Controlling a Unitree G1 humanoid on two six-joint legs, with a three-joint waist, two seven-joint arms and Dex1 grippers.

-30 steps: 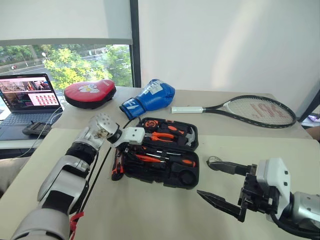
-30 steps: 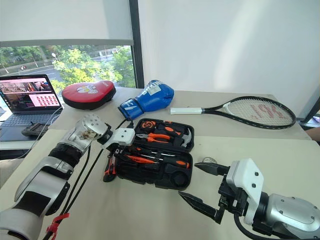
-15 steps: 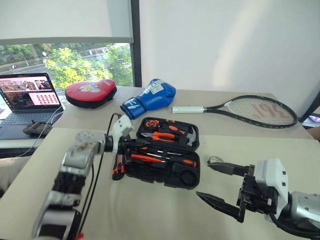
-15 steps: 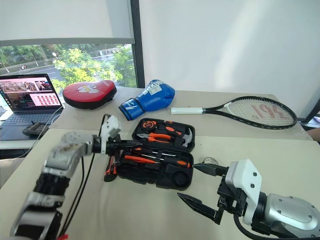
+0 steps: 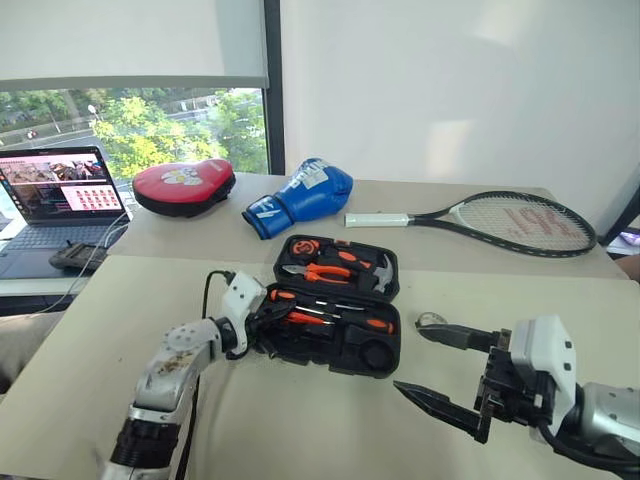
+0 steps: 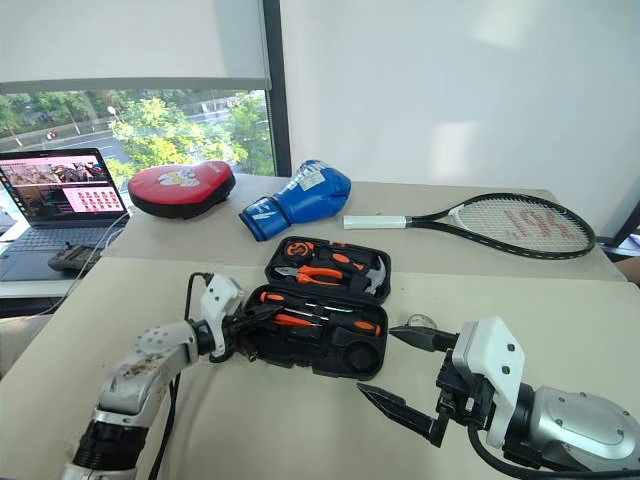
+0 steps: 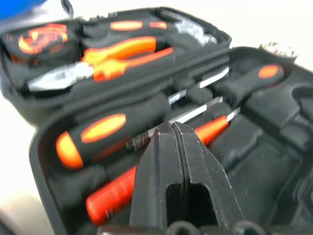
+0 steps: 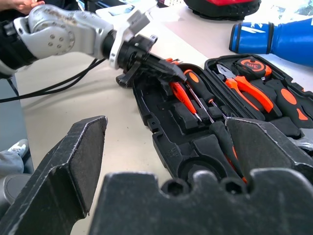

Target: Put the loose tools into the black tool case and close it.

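Bright, even daylight from the window (image 5: 130,130) beyond the left gripper (image 5: 283,312). Soft, faint shadows. Mild glare on the wall (image 5: 450,90). Blurred close to that gripper's fingertips (image 7: 171,128).

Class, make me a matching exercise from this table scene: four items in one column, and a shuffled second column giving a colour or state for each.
Items:
1. boxing glove
2. punch pad
3. black tool case
4. left gripper

Colour or state:
A. lying open, tools in its slots
B. red
C. fingers shut, over the case's screwdrivers
D. blue

Pairs: 1-D, 2-B, 3-A, 4-C
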